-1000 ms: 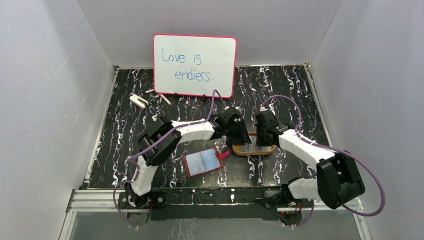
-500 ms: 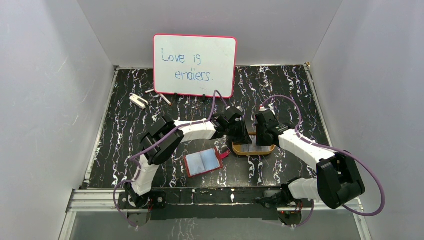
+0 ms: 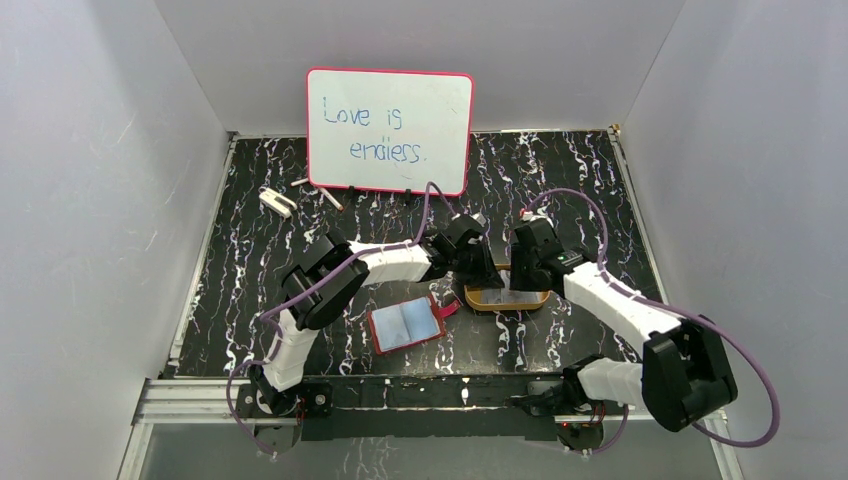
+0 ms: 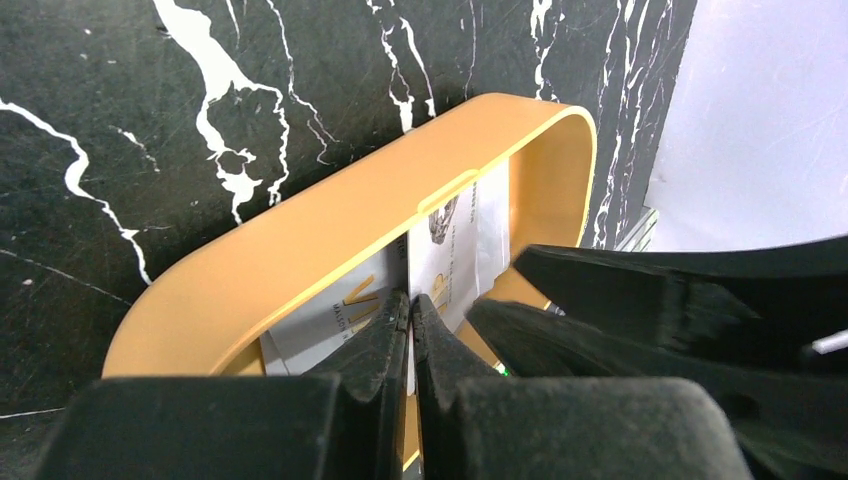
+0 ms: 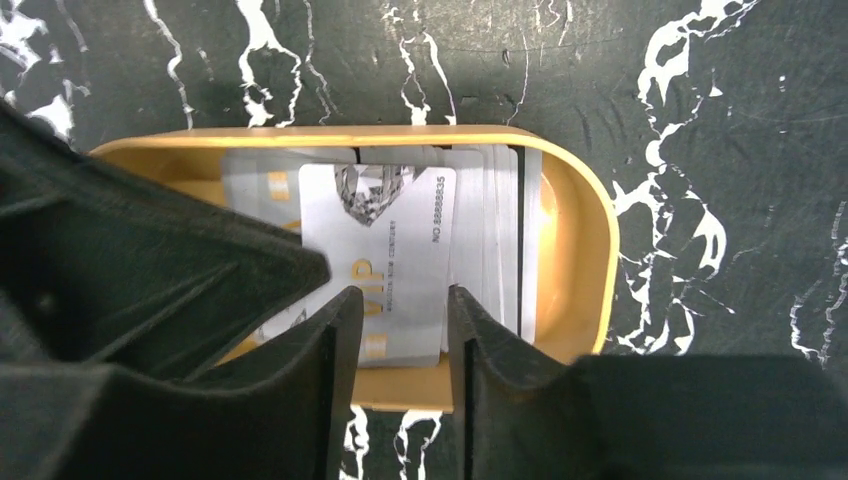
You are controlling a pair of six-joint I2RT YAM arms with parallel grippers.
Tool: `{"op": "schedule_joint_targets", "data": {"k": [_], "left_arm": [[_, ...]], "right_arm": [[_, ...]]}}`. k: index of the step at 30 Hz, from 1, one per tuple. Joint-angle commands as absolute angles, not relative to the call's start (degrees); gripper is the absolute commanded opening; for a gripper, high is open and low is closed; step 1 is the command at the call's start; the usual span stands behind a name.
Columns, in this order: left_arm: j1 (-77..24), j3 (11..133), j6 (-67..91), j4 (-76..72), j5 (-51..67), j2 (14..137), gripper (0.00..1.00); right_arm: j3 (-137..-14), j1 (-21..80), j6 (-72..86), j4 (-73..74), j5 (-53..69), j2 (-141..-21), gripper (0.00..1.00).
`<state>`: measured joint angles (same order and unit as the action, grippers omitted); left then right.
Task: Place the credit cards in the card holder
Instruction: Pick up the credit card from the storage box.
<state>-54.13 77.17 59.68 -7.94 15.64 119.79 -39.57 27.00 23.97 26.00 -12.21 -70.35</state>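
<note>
Step in hand: picking a card out of the tray; nothing sits in the card holder [image 3: 405, 324] yet, as far as the top view shows.
Left end effector [image 4: 408, 318]: closed, fingertips pressed together inside the orange tray [image 5: 590, 250], apparently pinching the thin edge of the top card [image 5: 390, 240].
Right end effector [image 5: 405, 330]: open, one finger either side of the top card's near edge, gripping nothing that I can see.
Credit cards [image 5: 490, 230]: a fanned stack lying in the tray, directly under both end effectors; the top card carries "VIP" lettering.
Card holder: lying open on the surface [image 3: 260, 290], toward the arm bases from the left end effector and to its left, apart from the tray, pale pockets facing up.
Next move calls for: lifting the pinched card clear of the tray rim without dragging the cards beneath it, then carrying it across to the open holder and lining its edge up with a pocket.
Risk: the pinch is on a thin edge, so the card may slip or tilt during the lift.
</note>
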Motion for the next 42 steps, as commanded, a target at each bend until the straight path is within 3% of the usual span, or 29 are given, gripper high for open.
{"op": "schedule_joint_targets", "data": {"k": [1,4,8,18,30,35,42], "left_arm": [[-54.14,75.16,59.91,-8.88,15.47,115.39,0.0],[-54.06,74.71,59.47,-8.28,14.41,113.33,0.0],[-53.61,72.66,59.42,-8.27,12.46,108.4,0.0],[-49.4,65.13,56.32,-5.54,6.03,86.38,0.0],[-40.57,43.63,57.97,-11.38,18.02,50.06,0.0],[-39.92,39.31,64.55,-17.8,20.94,45.08,0.0],[-39.8,37.08,68.25,-23.89,23.68,45.61,0.0]], "right_arm": [[-44.59,26.89,24.51,29.81,-11.83,-65.0,0.52],[-48.84,26.86,24.45,34.35,-12.99,-61.97,0.62],[-53.41,26.88,24.15,38.19,-11.81,-56.93,0.66],[-55.32,26.88,23.52,28.03,12.31,-41.93,0.77],[-51.3,26.94,38.71,4.71,41.48,-44.65,0.75],[-46.06,27.12,49.25,-11.35,46.9,-46.88,0.72],[-44.48,29.2,54.3,-18.38,47.58,-49.52,0.68]]}}
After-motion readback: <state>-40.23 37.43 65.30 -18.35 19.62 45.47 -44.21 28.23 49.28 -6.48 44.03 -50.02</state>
